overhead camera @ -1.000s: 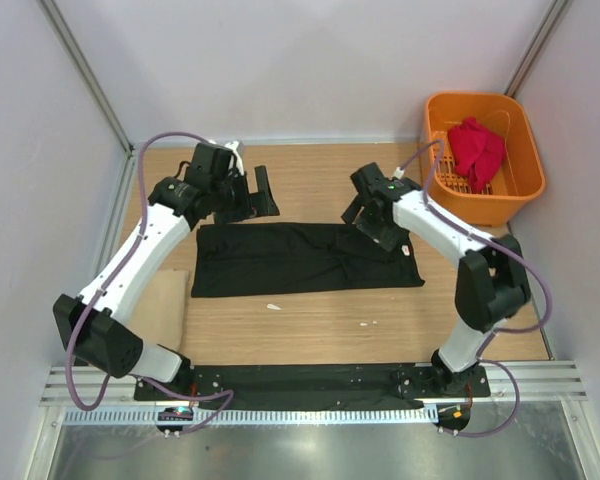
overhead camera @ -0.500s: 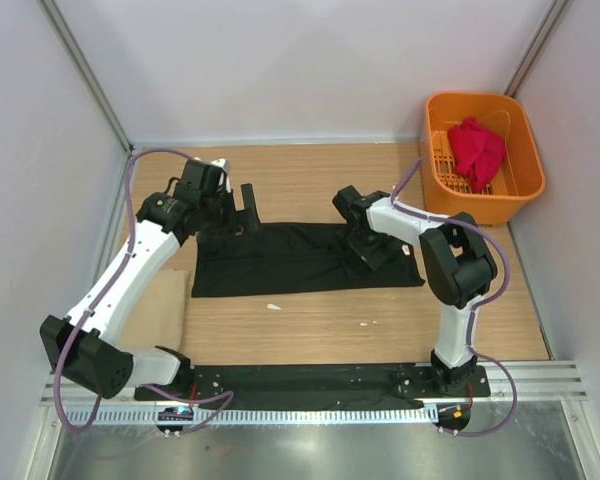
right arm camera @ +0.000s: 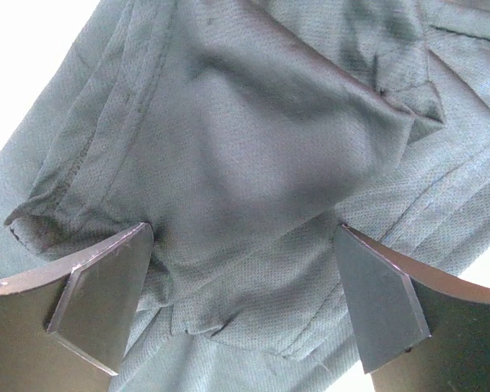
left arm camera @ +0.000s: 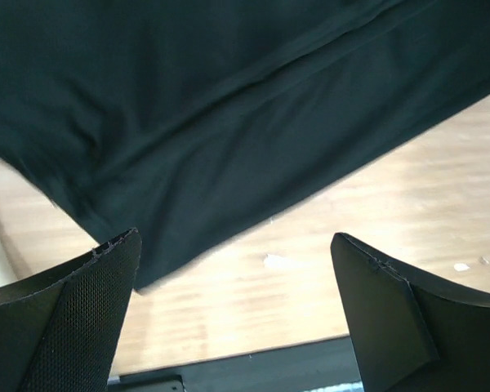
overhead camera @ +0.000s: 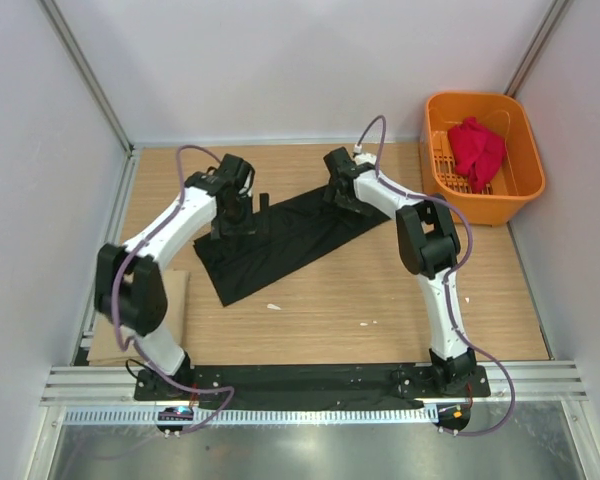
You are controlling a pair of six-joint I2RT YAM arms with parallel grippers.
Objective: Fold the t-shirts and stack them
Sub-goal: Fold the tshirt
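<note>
Large t-shirt (overhead camera: 290, 235) centre; small t-shirt (overhead camera: 477, 150) in basket (overhead camera: 490, 207) far right; cardboard (overhead camera: 175, 300) near left.

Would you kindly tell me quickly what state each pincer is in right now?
Left pincer: open, holding nothing.
Right pincer: open over the black t-shirt.

Readable text: none in any view.
Black t-shirt (overhead camera: 290, 232): plain cloth, no print or tag that can be read.
Orange basket (overhead camera: 480, 208): no lettering legible.
Robot arms: any maker's marks are too small to tell.
</note>
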